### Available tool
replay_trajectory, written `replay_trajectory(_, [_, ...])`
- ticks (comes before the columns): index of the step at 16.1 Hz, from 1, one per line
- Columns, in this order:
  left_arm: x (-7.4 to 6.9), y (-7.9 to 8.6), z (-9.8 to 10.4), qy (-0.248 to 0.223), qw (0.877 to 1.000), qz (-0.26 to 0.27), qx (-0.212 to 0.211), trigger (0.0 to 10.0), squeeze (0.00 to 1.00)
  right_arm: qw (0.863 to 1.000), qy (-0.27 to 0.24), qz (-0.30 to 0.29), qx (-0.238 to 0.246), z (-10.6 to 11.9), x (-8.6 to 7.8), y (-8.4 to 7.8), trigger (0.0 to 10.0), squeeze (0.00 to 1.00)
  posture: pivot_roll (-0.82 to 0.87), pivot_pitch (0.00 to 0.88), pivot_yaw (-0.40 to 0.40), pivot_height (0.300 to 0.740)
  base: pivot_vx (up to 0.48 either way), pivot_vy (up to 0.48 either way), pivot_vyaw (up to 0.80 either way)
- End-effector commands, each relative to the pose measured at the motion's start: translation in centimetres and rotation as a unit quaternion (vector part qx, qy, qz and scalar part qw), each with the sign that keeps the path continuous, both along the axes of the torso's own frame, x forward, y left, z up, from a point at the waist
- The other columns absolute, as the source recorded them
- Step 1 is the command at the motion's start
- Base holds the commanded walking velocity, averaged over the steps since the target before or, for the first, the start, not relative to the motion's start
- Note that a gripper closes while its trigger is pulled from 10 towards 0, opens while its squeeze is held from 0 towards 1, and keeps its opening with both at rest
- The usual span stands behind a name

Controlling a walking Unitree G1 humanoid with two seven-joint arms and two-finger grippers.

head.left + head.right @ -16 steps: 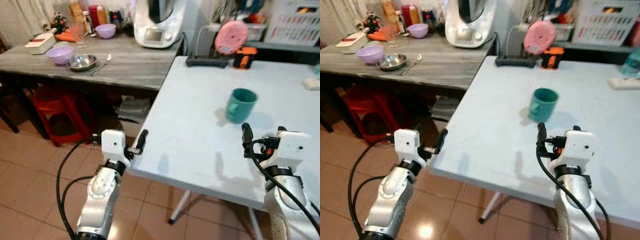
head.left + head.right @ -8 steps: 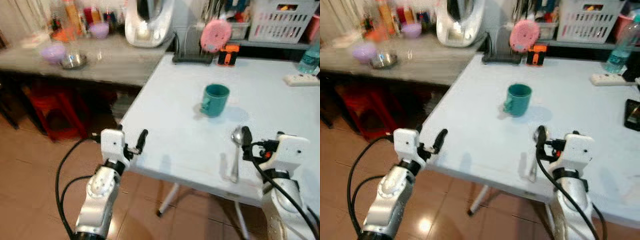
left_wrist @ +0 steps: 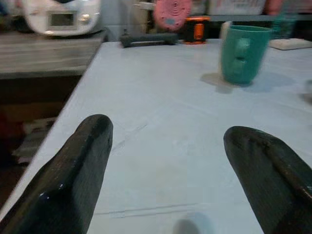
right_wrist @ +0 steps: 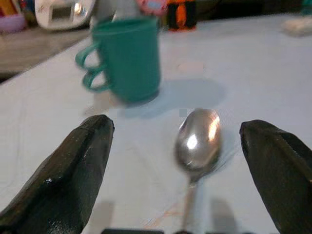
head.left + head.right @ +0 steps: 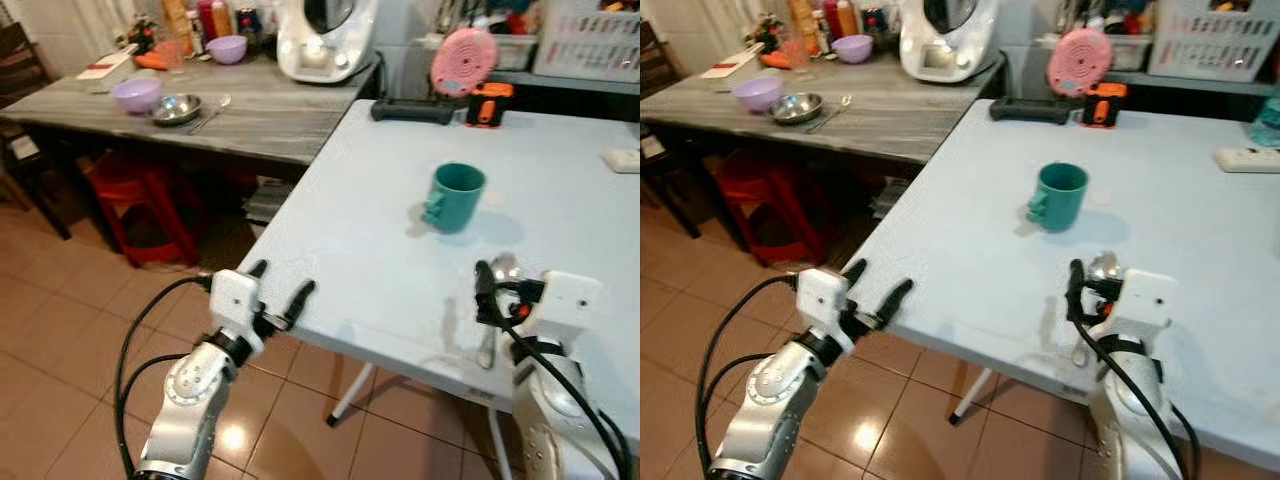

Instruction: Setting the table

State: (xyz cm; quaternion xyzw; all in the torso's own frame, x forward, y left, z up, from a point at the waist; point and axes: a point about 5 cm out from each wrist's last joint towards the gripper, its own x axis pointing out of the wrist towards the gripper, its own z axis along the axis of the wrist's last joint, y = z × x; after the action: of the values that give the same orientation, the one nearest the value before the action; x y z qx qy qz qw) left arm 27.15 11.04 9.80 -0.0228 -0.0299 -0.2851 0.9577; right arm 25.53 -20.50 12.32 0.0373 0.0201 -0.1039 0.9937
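A metal spoon [image 4: 197, 139] lies flat on the pale blue table [image 5: 370, 240], bowl end pointing toward a teal mug [image 5: 455, 197] that stands upright a little further in, its double-loop handle turned toward the table's left edge. The right gripper [image 4: 187, 170] hovers low over the spoon with its two black fingers [image 4: 73, 170] spread wide to either side of it, gripping nothing. From the head views much of the spoon's handle is covered by that wrist's white housing and cables; the wrist view shows the bowl clearly, though blurred, with the handle running back out of sight.

The left gripper [image 3: 180, 180] sits at the table's near left edge, fingers also parted and empty, with bare tabletop between them and the mug far ahead.

At the table's far end lie a black bar-shaped device [image 5: 413, 111], an orange and black tool [image 5: 487, 103] and a pink round object [image 5: 463, 61]. Butting against the left side is a grey wooden counter [image 5: 250, 115] carrying a purple bowl [image 5: 136, 94], a steel bowl [image 5: 176, 108], a second spoon [image 5: 212, 112] and a white kitchen machine [image 5: 325, 38]. A red stool [image 5: 140, 200] stands beneath it on the tiled floor [image 5: 60, 330].
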Motion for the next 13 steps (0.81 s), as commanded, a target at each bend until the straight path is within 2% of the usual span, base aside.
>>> replay_trajectory(1, [-0.4,-0.3,0.3,-0.013,0.999,-0.029,0.006,10.0,0.00,1.000,0.019,0.001,0.008,-0.5,0.3,0.3,10.0,0.00,-0.10,0.037,0.064,0.740,0.000,0.000,0.00])
replay_trajectory(3, [-1.2,-1.1,0.2,-0.017,0.996,-0.082,0.015,10.0,0.00,0.998,0.058,-0.008,0.016,-1.6,0.5,0.5,10.0,0.00,-0.10,0.046,0.061,0.740,0.000,0.000,0.00])
replay_trajectory(10, [-1.3,-0.6,0.3,-0.017,0.995,-0.096,0.013,10.0,0.00,0.993,0.106,-0.043,0.002,-2.7,-0.2,-1.1,10.0,0.00,-0.10,0.058,0.060,0.740,0.000,0.000,0.00])
replay_trajectory(13, [-1.2,-0.3,0.4,-0.014,0.994,-0.110,0.018,10.0,0.00,0.994,0.107,-0.035,0.005,-2.4,0.7,-1.2,10.0,0.00,-0.11,0.060,0.062,0.740,0.000,0.000,0.00])
